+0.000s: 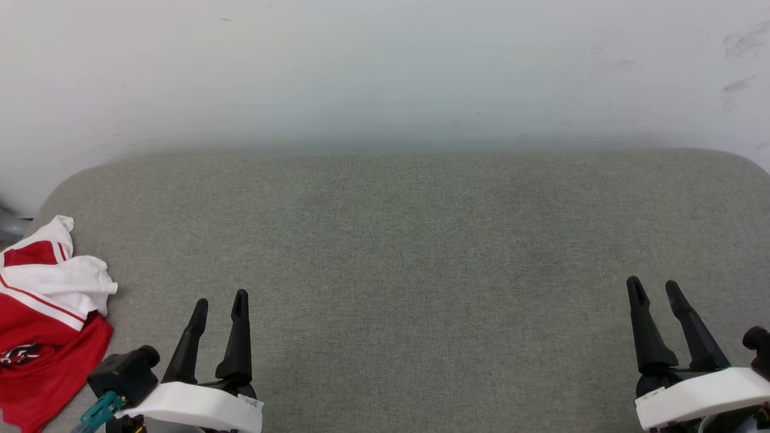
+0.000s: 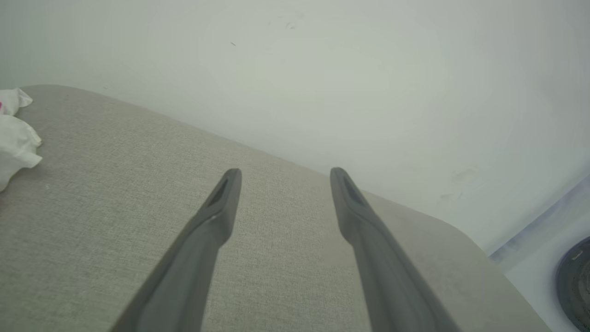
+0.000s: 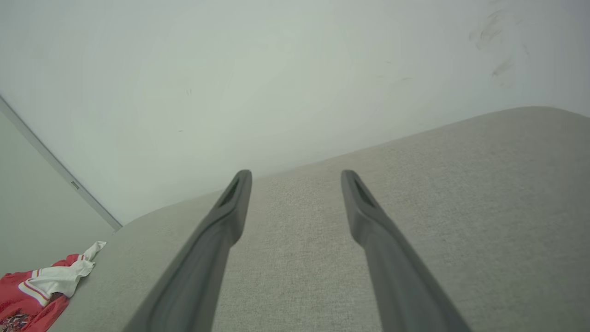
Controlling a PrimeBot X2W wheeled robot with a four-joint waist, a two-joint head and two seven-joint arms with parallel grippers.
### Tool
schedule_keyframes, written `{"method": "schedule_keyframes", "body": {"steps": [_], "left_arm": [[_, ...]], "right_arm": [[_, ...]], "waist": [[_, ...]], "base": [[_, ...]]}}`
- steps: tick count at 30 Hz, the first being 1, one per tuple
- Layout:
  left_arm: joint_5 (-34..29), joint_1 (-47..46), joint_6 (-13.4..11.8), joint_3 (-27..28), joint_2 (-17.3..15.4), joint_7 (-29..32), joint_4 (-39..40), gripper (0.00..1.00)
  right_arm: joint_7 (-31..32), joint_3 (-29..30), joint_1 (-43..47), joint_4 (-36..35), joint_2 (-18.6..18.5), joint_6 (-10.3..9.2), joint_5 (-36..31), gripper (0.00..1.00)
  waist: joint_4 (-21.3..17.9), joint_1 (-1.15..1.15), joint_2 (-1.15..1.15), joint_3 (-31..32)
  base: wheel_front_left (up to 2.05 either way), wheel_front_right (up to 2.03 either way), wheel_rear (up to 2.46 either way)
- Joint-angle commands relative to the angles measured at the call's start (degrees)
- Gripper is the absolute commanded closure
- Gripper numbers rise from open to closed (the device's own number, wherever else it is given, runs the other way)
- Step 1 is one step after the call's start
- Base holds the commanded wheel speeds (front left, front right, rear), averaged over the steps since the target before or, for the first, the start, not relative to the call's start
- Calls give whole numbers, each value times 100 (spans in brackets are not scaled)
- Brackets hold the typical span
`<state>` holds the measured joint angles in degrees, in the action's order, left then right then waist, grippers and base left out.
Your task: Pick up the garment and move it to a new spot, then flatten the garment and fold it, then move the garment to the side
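Head view first: the garment (image 1: 42, 319) lies bunched at the far left edge of the grey padded surface (image 1: 421, 240), partly cut off by the picture's border. The left pincer (image 1: 221, 299) sits just beside it at the lower left, fingers parted and holding nothing. The right pincer (image 1: 652, 284) waits well apart at the lower right, also spread and empty. The heap's long axis seems to run from far to near along the left edge: white sleeve at the far end, its tip poking toward the middle of the surface, red body at the near end with the lettering low down.

Over to the left wrist view: the left pincer (image 2: 284, 171) is wide open over bare fabric, aiming at the pale wall (image 2: 322, 69). The garment (image 2: 14, 143) shows as a white fold off to the left, so this pincer is not lined up on it.

Right wrist view now: the right pincer (image 3: 296, 173) gapes open too, nothing between its fingers, with the garment (image 3: 37, 286) low at the left.

The pick-up has not begun, I'd say. Doing it well means swinging the left pincer across to the heap, coming down on a raised fold of the red body rather than the loose sleeve, and biting enough cloth for the whole shirt to lift.
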<state>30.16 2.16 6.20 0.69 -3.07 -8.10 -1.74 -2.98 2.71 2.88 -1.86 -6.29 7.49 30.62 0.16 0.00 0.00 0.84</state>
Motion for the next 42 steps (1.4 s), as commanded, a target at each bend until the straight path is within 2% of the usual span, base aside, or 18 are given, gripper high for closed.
{"method": "schedule_keyframes", "body": {"steps": [1, 9, 21, 42], "left_arm": [[-212, 11, -32, -20, -61, -52, 52, 0], [-929, 71, -182, -233, -209, -171, -28, 0], [-1499, 103, -356, -381, -323, -336, -126, 0], [-2244, 153, -379, -509, -295, -581, -196, 0]], "right_arm": [[4, 34, 38, -112, 11, 0, -197, 0], [49, 106, 157, -210, 87, 0, -839, 0], [9, 124, 247, -337, 168, 0, -1495, 0], [-59, 277, 432, -482, 290, -1, -2275, 0]], "waist": [[-1, 0, 0, 2], [-1, 0, 0, 23], [2, 0, 0, 46], [136, 0, 0, 84]], "base": [[0, 0, 0], [0, 0, 0], [0, 0, 0], [0, 0, 0]]}}
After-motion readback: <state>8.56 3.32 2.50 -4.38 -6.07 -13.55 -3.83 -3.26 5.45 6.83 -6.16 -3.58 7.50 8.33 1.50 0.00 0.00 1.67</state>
